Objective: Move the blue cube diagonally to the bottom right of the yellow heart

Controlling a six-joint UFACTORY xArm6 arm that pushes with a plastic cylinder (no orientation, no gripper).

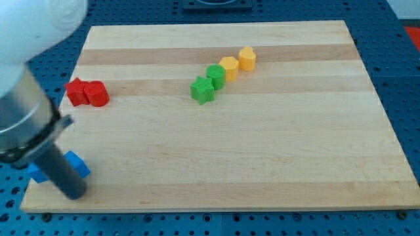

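- Dark rod, no claw on it: my tip (74, 195) holds nothing and moves at the view's bottom left of the pale wooden board (262, 164).
- Just behind it lie blue blocks (77, 164), partly hidden; the blue cube is probably among them.
- Red blocks (87, 93) sit together further up.
- Well apart, toward the view's top, a diagonal row runs: green star (203, 90), green block (216, 75), yellow block (229, 67), yellow heart (247, 58).
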